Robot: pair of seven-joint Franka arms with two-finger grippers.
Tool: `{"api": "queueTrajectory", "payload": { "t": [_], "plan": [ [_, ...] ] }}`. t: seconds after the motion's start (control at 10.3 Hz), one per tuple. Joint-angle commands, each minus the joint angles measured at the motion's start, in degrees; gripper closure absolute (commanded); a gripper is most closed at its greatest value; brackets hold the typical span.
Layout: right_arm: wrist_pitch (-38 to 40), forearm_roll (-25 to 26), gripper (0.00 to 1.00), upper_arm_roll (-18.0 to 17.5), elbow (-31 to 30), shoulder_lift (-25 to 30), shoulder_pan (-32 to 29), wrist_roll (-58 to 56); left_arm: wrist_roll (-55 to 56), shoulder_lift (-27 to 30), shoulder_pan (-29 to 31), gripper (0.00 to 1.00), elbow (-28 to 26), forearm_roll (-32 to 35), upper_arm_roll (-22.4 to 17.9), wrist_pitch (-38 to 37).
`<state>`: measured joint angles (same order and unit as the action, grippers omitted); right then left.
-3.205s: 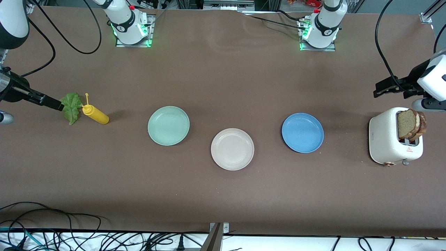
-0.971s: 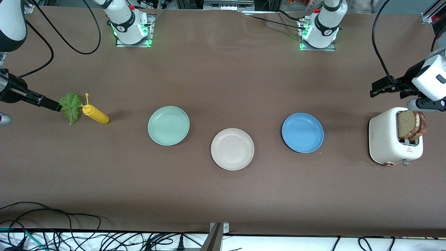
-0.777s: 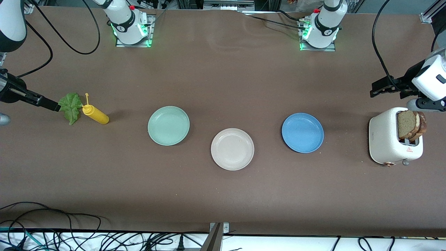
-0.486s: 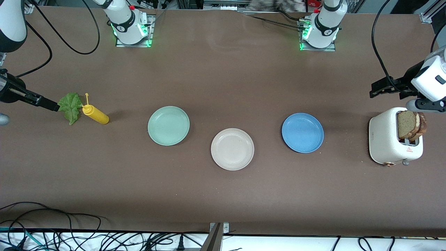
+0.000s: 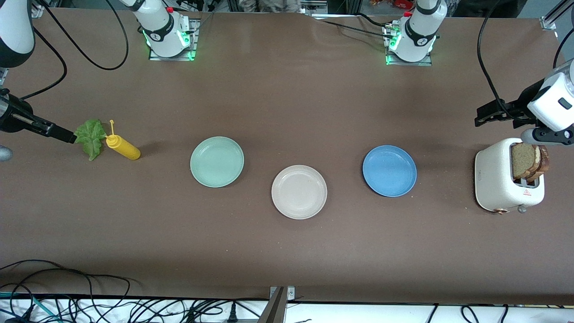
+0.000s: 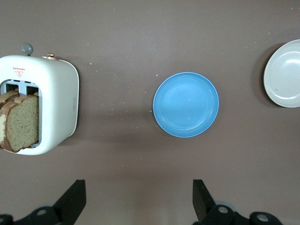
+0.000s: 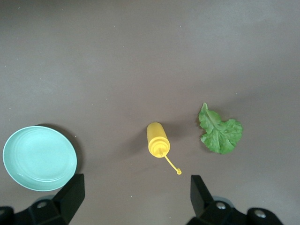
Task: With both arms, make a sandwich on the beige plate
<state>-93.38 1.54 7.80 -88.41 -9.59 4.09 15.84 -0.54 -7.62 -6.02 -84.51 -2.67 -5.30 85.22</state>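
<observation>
Beige plate [image 5: 299,192] sits bare mid-tabletop between two other plates; with both grippers' fingers released, left gripper [image 5: 486,115] risks tipping the toaster [image 5: 500,181] pulling bread [image 5: 529,159], right gripper [image 5: 63,134] knocking the mustard bottle [image 5: 122,147] beside the lettuce [image 5: 92,137].

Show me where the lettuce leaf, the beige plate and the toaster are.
lettuce leaf [image 7: 220,132], right wrist view, middle of the leaf.
beige plate [image 5: 299,192], front view, bare centre of the plate.
toaster [image 6: 58,101], left wrist view, white top beside the slots.
</observation>
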Motion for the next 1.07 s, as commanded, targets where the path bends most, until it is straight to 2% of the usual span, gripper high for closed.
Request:
{"api": "queueTrajectory", "payload": {
  "t": [0.0,0.97],
  "plan": [
    [0.3,0.84,0.0,0.11,0.43,-0.34,-0.14,0.69,-0.34,1.03,-0.13,0.0,-1.45,0.91,0.47,0.82],
    [0.48,1.71,0.0,0.55,-0.19,-0.78,-0.05,0.69,-0.26,1.03,-0.13,0.0,-1.98,0.65,0.47,0.91]
  ]
}}
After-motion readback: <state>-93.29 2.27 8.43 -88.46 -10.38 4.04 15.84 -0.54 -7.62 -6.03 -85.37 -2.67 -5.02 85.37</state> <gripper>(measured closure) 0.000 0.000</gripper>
